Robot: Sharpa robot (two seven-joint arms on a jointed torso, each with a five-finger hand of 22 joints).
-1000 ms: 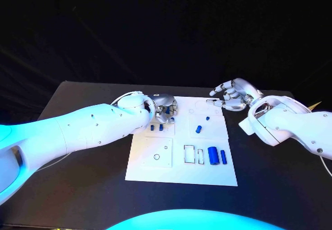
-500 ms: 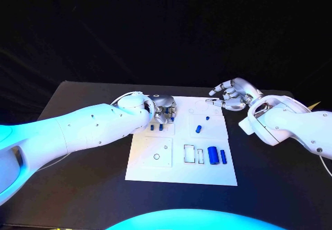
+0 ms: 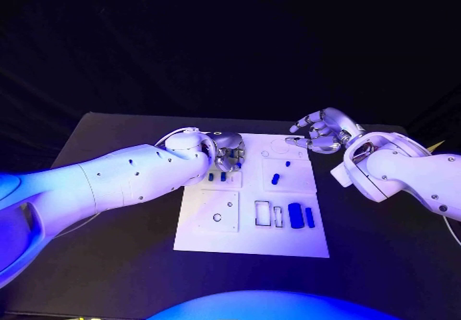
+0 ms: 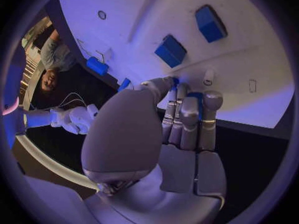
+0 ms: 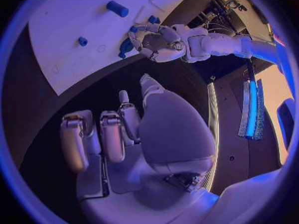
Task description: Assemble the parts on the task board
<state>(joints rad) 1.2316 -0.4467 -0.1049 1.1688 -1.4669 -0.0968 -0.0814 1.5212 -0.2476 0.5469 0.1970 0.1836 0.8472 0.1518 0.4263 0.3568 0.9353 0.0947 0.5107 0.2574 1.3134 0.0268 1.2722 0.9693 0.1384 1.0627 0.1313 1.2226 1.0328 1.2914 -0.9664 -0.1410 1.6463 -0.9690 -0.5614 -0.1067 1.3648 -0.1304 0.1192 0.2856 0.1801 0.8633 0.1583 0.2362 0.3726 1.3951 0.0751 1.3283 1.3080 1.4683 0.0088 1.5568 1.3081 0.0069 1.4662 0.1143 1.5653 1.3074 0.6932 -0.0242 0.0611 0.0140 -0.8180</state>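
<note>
Curling its fingers (image 4: 187,114) together over the far left part of the task board (image 3: 252,233), the left hand (image 3: 226,151) seems to pinch a small blue part (image 4: 195,97) at its fingertips; the left wrist view shows blue between the closed fingers, though how firmly it is held I cannot tell. Just beyond those fingertips two blue blocks (image 4: 170,50) lie on the board, and a small upright peg (image 4: 209,76) stands close by.

The right hand (image 3: 322,133) hovers at the board's far right edge, fingers loosely curled and apart, holding nothing. Between the two hands a short blue cylinder (image 3: 276,179) lies on the white plate, and nearer the robot a larger blue piece (image 3: 296,217) rests beside a thin one by the outlined slots.

To do this step well, the left hand should likely keep the part square to its seat, lower it straight and slowly, and release only once it sits flush. The neighbouring blocks lie close, so a sideways drift could nudge them across the surface (image 3: 115,220).
</note>
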